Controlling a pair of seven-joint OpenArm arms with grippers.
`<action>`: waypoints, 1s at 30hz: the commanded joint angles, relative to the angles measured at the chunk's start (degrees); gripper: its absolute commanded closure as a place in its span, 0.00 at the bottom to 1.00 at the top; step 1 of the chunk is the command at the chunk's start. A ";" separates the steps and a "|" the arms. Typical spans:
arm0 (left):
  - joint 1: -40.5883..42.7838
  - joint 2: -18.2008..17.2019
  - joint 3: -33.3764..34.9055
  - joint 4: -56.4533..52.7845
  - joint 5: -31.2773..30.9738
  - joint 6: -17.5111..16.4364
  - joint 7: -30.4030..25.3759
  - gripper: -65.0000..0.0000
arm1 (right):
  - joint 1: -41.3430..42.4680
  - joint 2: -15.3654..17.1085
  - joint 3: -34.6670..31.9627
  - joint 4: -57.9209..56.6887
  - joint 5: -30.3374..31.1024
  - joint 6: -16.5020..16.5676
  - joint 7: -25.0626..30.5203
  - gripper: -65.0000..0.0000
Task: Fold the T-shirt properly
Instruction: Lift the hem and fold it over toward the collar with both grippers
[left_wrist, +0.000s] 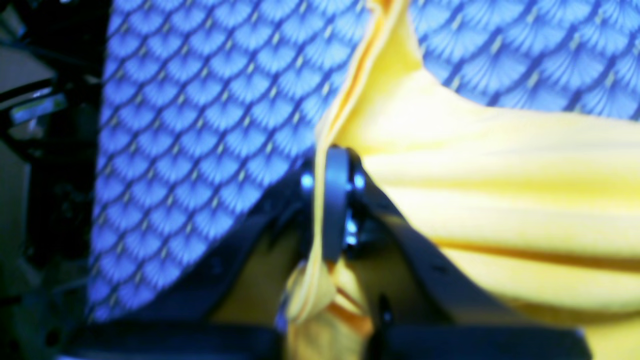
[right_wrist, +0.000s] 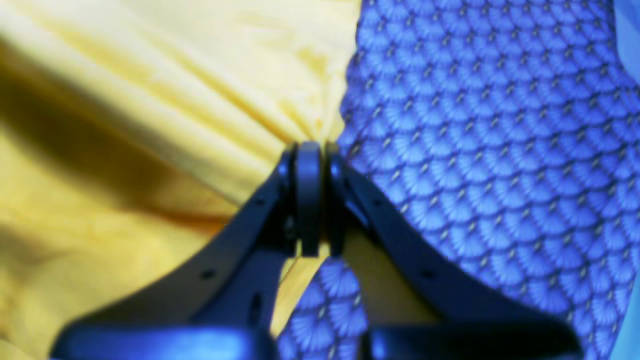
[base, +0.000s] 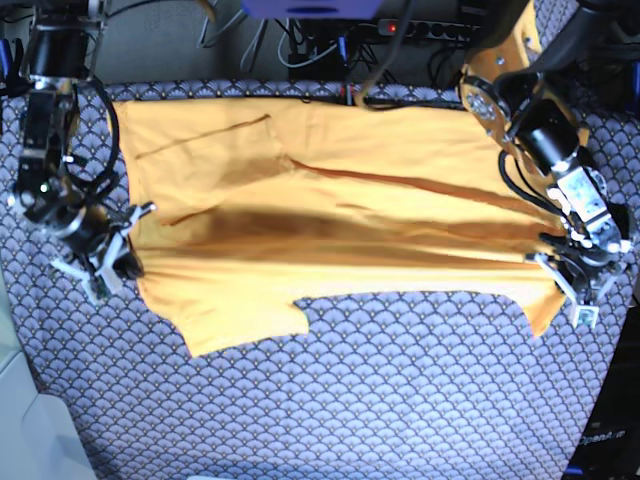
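The T-shirt (base: 340, 230) is seen spread wide across the table's blue-grey scallop-patterned cloth (base: 400, 400), stretched between the two arms, with a long dark crease running left to right through its middle. In the base view the left tool (base: 578, 282) is clenched on the shirt's right edge, and the right tool (base: 112, 262) is clenched on the left edge; both wrist views show the jaws pinched tight with yellow fabric gathered into pleats between them. Risk is judged as follows: only a narrow bunch of cloth is held at each side, so an uneven pull could let one edge slip out, and the fold would then land skewed. The sleeve (base: 240, 325) hanging at the near left side could be tucked under or dragged crooked if the lift is too low. The pleats radiating from each grip may be set into wrinkles if tension is dropped suddenly. Both arms are held low, wrists bent down toward the table, forearms reaching in from the far corners, tools pointing roughly inward at the shirt's flanks.
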 joint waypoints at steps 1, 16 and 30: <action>-1.07 -0.34 0.25 2.31 -0.14 0.95 -0.90 1.00 | -0.22 0.62 0.45 2.21 0.00 -0.32 0.85 1.00; 7.72 -0.16 0.25 11.63 -0.32 0.95 -1.17 1.00 | -12.71 -3.07 7.65 11.96 -0.09 -0.32 0.94 1.00; 10.62 -0.25 0.16 18.66 -0.05 0.95 -0.29 1.00 | -20.71 -5.18 11.70 18.03 -0.09 -0.32 1.56 1.00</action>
